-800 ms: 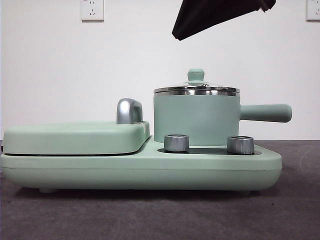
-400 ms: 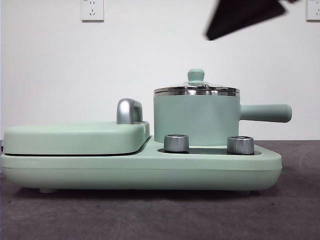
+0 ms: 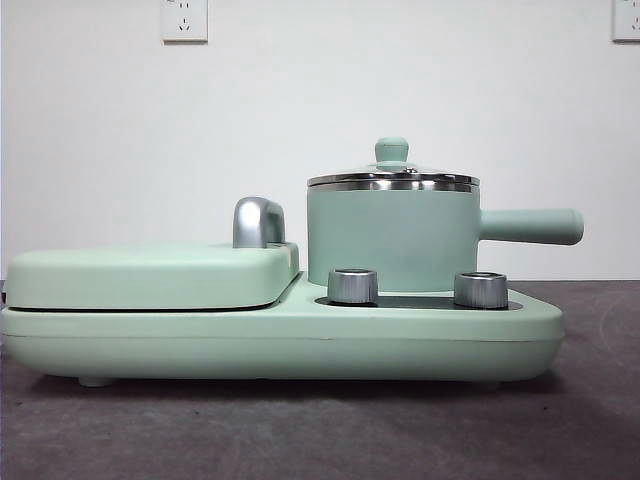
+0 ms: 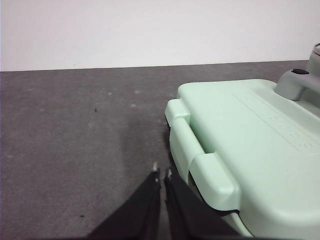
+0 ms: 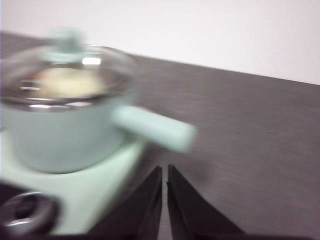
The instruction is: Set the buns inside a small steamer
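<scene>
Gone from the front view is the black arm tip that hung at the top right a second ago; no arm shows there now.

Right end effector (image 5: 164, 172): jaws closed to a thin slit, empty, held off the handle side of the small mint-green round steamer pot (image 3: 393, 240), above the dark grey tabletop (image 3: 300, 430). The wrist picture is blurred, which suggests motion.

Left end effector (image 4: 161, 175): jaws likewise nearly shut, nothing in them, waiting just beside the hinge end of the flat mint-green griddle cover (image 4: 250, 145) with its chrome handle (image 3: 258, 221).

Task items: the domed glass lid (image 3: 393, 177) with green knob (image 3: 392, 150) sits square on the steel rim, so the pot is closed. Through the glass, in the right wrist view, a cream-white soft mass (image 5: 67, 82) lies inside, judged to be the buns; blur prevents counting them or telling one from the other.

Materials: the pot wall is matt and smooth with a long straight side handle (image 3: 530, 226); it stands on the mint-green cooker base (image 3: 280, 340) behind two knurled metal knobs (image 3: 353, 285).

Judgement: with both end effectors empty and clear, the task appears complete.
</scene>
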Robot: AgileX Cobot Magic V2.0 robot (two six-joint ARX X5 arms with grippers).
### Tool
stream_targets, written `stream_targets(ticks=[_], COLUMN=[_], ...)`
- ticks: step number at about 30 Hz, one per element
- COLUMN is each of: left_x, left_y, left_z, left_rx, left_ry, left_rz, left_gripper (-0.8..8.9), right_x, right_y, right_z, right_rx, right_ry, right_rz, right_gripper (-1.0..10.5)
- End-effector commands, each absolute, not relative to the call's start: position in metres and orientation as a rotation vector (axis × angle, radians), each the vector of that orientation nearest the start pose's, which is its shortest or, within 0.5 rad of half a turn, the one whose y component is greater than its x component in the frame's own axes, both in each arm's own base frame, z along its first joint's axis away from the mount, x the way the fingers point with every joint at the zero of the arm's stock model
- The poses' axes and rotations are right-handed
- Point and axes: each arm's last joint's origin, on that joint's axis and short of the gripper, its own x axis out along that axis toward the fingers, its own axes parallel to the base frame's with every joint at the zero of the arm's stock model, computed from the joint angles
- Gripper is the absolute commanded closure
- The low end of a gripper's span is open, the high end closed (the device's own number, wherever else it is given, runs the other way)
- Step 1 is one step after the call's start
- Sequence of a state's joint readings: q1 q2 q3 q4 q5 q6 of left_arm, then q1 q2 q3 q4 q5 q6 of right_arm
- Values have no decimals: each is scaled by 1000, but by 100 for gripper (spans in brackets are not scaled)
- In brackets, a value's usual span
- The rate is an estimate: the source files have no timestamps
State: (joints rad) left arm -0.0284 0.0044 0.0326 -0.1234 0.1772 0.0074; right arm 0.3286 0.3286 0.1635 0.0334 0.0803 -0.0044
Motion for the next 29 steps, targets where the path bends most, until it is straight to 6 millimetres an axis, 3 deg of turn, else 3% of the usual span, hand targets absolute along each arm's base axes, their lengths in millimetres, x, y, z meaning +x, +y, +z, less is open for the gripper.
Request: stream_targets(ticks=[1,11,29], left_x=[96,96,96], left_y=[-8,-8,-8], left_z=[157,157,157], left_rx=[-1,-1,-1], left_ry=[101,101,101], left_rz=[-201,-201,-201], left_gripper=[798,798,798], right_x=[106,97,97], right_y=[24,9,7], right_z=[193,168,169], right_rx=[-20,-5,-6], right_ry=[44,-19,-26], right_rz=[161,32,16], right_gripper=[929,929,929])
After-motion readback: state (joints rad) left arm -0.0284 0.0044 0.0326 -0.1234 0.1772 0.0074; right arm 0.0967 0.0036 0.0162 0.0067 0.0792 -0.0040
